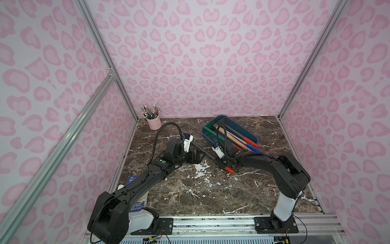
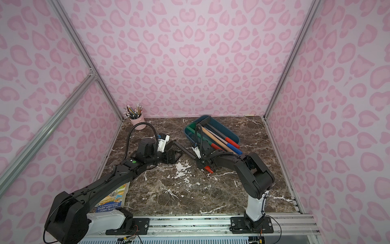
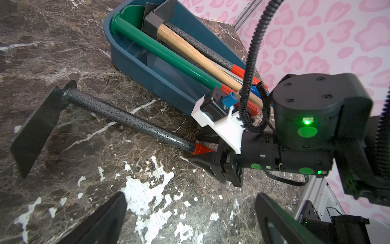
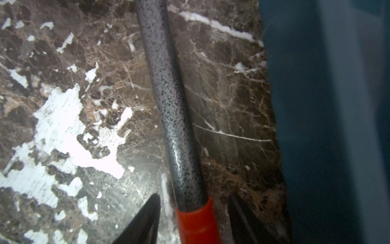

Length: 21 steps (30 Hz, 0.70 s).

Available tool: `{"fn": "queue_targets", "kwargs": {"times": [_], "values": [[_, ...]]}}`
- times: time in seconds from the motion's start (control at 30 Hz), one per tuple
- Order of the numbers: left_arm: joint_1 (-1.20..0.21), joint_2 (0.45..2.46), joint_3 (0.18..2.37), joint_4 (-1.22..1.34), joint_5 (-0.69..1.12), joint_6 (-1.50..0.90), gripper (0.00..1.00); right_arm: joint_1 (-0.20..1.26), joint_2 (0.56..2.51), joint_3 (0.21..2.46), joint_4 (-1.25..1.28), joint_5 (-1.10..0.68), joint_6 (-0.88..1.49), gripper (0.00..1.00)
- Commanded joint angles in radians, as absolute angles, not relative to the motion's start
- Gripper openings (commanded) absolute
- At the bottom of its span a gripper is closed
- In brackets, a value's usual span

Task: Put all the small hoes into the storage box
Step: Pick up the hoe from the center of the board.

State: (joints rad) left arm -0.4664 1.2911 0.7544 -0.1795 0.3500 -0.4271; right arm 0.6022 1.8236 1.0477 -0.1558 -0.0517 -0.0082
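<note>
On the marble table (image 1: 211, 190), right tool (image 3: 196, 147) straddles red handle of small hoe (image 3: 130, 120).

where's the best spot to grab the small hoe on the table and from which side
Grip the small hoe on its red handle, just past the round shaft, coming from above with jaws across it. It lies on the table. The flat blade at the far end looks awkward to pinch, and the handle sits between the open jaws of the right gripper.
</note>
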Motion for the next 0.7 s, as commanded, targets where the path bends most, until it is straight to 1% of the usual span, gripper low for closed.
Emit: {"fn": "queue_targets", "kwargs": {"times": [0.0,0.17,0.4,0.67], "values": [[-0.466,1.290,0.755,-0.160,0.343,-0.422,0.98,0.604,1.843,1.060,-0.121,-0.068,-0.014,0.55],[-0.465,1.290,0.758,-0.162,0.347,-0.423,0.98,0.608,1.862,1.050,-0.105,-0.072,-0.015,0.52],[-0.465,1.287,0.753,-0.161,0.344,-0.428,0.98,0.614,1.873,1.034,-0.088,-0.089,-0.014,0.41],[-0.465,1.282,0.752,-0.165,0.339,-0.426,0.98,0.615,1.862,1.029,-0.083,-0.098,-0.018,0.20]]}}
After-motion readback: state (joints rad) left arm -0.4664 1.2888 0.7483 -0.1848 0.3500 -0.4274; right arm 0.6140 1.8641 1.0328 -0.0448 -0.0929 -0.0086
